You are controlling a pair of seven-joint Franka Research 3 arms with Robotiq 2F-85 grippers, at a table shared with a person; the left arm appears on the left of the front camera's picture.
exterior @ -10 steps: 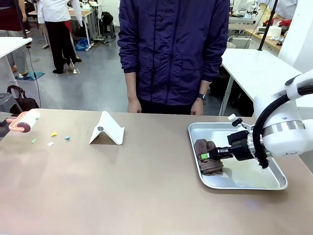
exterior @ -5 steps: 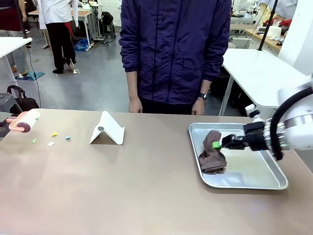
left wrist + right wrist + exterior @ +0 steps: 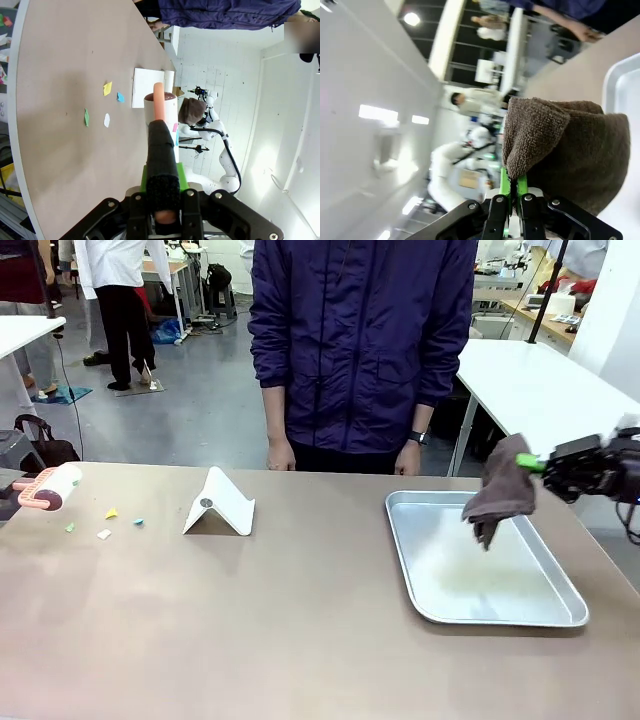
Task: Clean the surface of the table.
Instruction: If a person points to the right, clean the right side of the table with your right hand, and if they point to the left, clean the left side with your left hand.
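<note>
Room: a workshop with white-topped tables [image 3: 530,380] behind; a person [image 3: 360,340] in a dark blue jacket stands at the far edge of the tabletop [image 3: 300,630], arms down
Right grip: the right fingers [image 3: 503,186] are pinched together on a fold of the brown cloth [image 3: 500,492], green pads almost meeting, terry bunched over their tips
Left grip: the left fingers [image 3: 161,155] are closed on the pink handle of the lint roller [image 3: 48,487], whose drum is held above the tabletop's far left
Change: a second ago the brown cloth lay bunched in the tray [image 3: 480,580] with the right fingers low on it; half a second ago it was half raised, its lower end still on the metal; now it hangs free above the tray's far right corner, and the right fingers are higher and nearer the right edge of the front view; the lint roller, the paper scraps [image 3: 110,513] and the white folded stand [image 3: 218,505] are as before
Tray: bare inside, with a faint dull smear on its floor; it sits flat at the right of the tabletop
Tabletop: runs from the near edge of the front view across to the person; smooth, matte, plain taupe-brown; the paper scraps, yellow, blue, green and white, lie loose near the lint roller; the white folded stand sits just right of them, well apart from the tray
</note>
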